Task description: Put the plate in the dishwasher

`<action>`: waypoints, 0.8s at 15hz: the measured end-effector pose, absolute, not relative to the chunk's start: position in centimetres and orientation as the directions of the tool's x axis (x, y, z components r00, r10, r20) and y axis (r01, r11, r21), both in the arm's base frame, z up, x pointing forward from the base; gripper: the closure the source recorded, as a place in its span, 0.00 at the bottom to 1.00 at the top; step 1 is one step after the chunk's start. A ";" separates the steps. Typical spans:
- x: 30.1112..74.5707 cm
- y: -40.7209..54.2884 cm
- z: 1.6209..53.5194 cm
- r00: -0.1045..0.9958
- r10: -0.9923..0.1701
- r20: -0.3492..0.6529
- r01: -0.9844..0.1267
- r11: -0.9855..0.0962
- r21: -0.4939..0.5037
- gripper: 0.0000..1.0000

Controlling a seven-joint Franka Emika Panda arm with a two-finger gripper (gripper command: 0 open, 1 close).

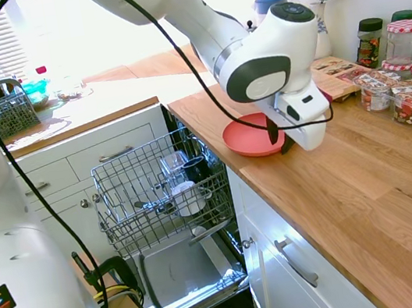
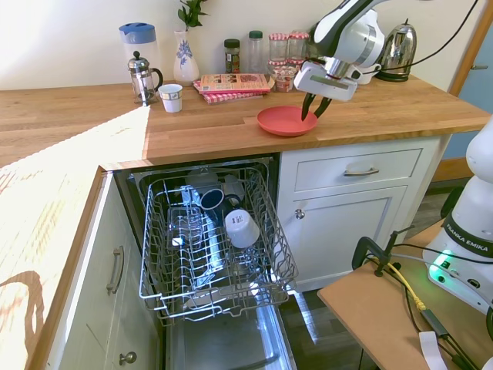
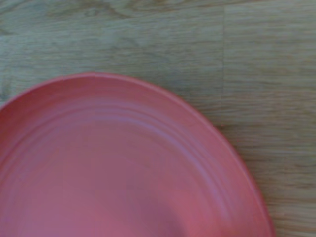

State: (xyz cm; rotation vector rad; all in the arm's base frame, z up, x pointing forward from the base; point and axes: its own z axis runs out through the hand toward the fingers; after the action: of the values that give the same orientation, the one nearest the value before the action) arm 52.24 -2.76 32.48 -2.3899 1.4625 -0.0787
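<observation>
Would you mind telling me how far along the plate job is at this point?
Already done: the dishwasher is open with its wire rack pulled out. In hand: the gripper, fingers open, hangs over the edge of the plate, which lies flat on the wooden counter, not yet gripped. Left: grasp it, lift it, carry it to the rack and place it.

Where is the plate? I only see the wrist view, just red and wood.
Observer: The plate lies flat on the counter, near its front edge.
Child: Is the gripper holding it?
Observer: No. The gripper is open, fingers straddling the plate's rim.
Child: Is the dishwasher ready?
Observer: Yes. The dishwasher is open, rack pulled out with cups in it.
</observation>
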 end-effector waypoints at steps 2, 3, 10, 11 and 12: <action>52.3 -2.6 32.3 0.468 -0.874 -0.135 -0.856 -0.410 -0.315 1.00; 52.3 -2.5 32.3 0.467 -0.873 -0.140 -0.856 -0.407 -0.318 1.00; 54.8 -1.2 36.4 0.539 -0.835 -0.113 -0.811 -0.478 -0.338 1.00; 55.5 -0.3 38.4 0.556 -0.826 -0.093 -0.799 -0.500 -0.333 1.00; 56.3 1.3 41.0 0.575 -0.815 -0.069 -0.784 -0.526 -0.331 1.00</action>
State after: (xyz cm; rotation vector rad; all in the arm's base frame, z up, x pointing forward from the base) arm 56.32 1.26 40.96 -2.4850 1.3060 -0.1348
